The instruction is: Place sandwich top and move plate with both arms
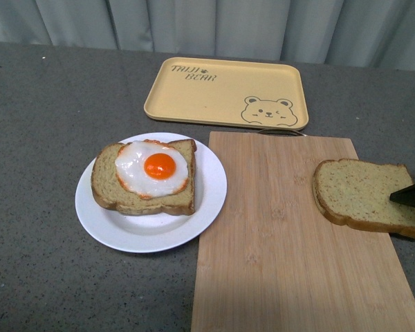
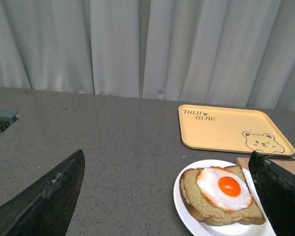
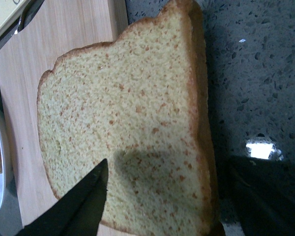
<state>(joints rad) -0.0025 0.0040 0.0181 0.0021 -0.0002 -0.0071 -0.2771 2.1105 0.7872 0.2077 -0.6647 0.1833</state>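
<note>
At 3 o'clock of plate [image 1: 214, 188], sandwich top [image 1: 370, 197] edge is straddled by right gripper [image 3: 170, 167], jaws spread; left gripper [image 2: 167, 155] jaws seen spread too.

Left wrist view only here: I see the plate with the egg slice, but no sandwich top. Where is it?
Observer: The sandwich top lies flat on the right end of the wooden board, overhanging its edge.
Operator: Is the right gripper on it?
Observer: The right gripper is open, one finger over the slice, the other beyond its crust.
</note>
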